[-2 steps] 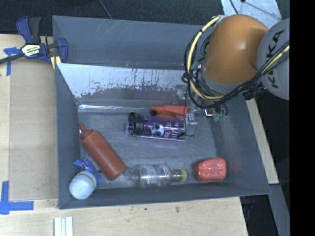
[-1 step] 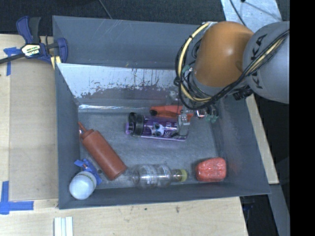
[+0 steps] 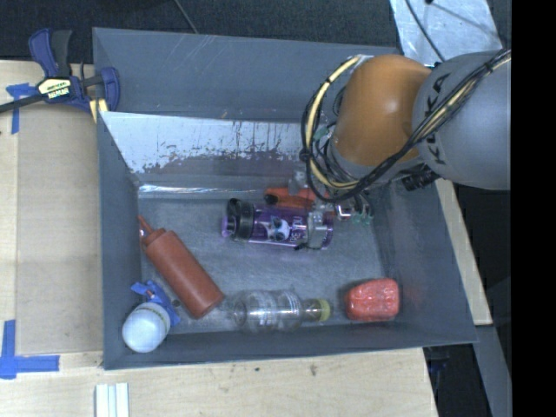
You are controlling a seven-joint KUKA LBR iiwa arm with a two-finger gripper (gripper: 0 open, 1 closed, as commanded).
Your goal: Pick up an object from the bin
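My gripper [image 3: 323, 221] sits at the purple toy's [image 3: 269, 227] three o'clock end; I can't tell its grip. Red bottle [image 3: 181, 272] at eight o'clock.

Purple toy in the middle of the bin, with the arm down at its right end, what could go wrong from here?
1. The arm's orange wrist cover sits over the right end of the long purple toy, not over its middle. Lifted from that end, the toy may tilt and slip out.
2. A small orange thing lies close behind the toy, so it could get caught or shoved along.
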